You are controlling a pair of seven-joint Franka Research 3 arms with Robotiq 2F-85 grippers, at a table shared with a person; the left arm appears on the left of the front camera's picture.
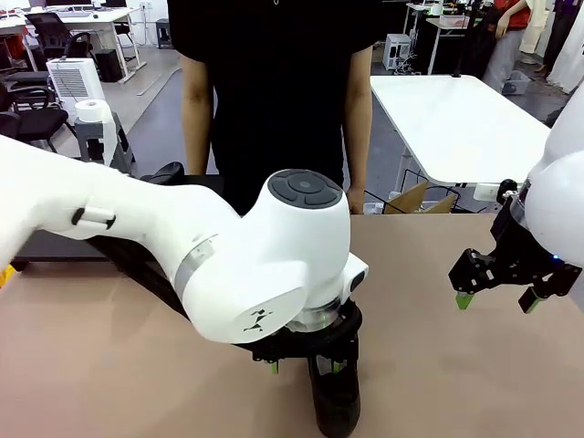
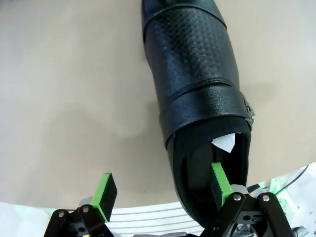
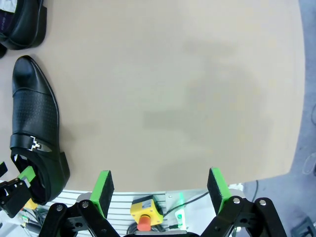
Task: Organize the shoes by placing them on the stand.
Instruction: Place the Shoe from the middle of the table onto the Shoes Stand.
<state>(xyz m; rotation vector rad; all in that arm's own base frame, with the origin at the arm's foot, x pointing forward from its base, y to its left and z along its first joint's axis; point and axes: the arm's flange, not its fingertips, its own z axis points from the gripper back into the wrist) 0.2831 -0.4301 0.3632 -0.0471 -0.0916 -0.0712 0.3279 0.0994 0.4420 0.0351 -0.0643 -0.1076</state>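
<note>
— Where's the shoe (image 1: 336, 401)?
— On the desk (image 1: 109, 365), under the left claw (image 2: 163, 190). The left wrist view adds detail: claw spread, one pad (image 2: 220, 183) inside the shoe's mouth.
— And the right claw (image 3: 160, 190)?
— Spread, empty, over bare desk. Its view catches another shoe (image 3: 24, 22) farther off.

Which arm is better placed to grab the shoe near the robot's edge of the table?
Left. The left gripper, open, straddles one side wall of the shoe, one pad inside the opening. The right gripper hangs open over the tabletop, off to the side.
</note>
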